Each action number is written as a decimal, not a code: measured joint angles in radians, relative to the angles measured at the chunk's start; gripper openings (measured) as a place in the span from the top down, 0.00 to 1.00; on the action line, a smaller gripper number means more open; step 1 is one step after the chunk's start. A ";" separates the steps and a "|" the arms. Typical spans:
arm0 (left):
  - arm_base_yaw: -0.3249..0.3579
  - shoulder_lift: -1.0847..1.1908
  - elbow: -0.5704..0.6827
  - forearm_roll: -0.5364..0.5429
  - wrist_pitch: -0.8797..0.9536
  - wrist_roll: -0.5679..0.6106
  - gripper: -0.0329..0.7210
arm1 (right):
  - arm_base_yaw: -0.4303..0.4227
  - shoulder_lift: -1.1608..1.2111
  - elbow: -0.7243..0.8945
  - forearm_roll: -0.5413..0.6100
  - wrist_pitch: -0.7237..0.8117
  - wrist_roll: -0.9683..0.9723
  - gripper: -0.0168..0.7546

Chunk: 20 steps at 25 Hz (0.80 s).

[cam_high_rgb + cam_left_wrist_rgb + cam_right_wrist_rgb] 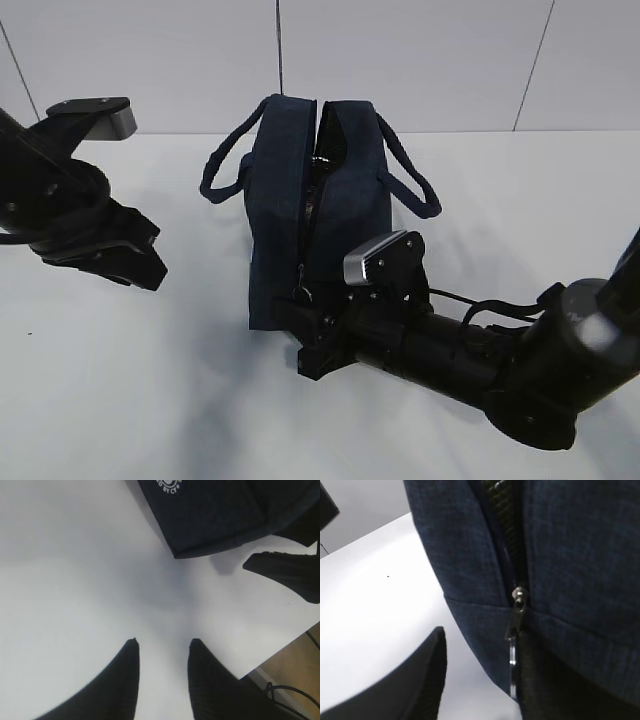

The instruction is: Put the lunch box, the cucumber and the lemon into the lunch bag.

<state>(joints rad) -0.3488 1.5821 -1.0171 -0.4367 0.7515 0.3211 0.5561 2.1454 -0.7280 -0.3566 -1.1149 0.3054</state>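
Observation:
The dark navy lunch bag [290, 190] stands mid-table with its top zipper open. Its white logo [170, 485] shows in the left wrist view. The zipper slider [519, 595] sits low on the bag's near end, and the silver ring pull [512, 665] hangs below it. My right gripper [305, 335] is at that near end, jaws apart around the bag's bottom corner [485, 635]. The ring lies against the right finger [545, 690]; the left finger [420, 680] is clear of the fabric. My left gripper [162, 642] hovers open and empty over the table, left of the bag [140, 265]. The lunch box, cucumber and lemon are out of view.
The bag's two loop handles [222, 165] stick out to either side. A white wall rises behind the white table [120, 380]. The table's edge [280, 652] shows at the lower right of the left wrist view.

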 joint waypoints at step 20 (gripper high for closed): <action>0.000 0.000 -0.015 -0.090 0.005 0.013 0.64 | 0.000 0.000 0.000 0.045 0.016 -0.003 0.98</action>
<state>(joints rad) -0.3488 1.5821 -1.0320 -0.5263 0.7561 0.3336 0.5561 2.1454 -0.7280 -0.3120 -1.0988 0.3022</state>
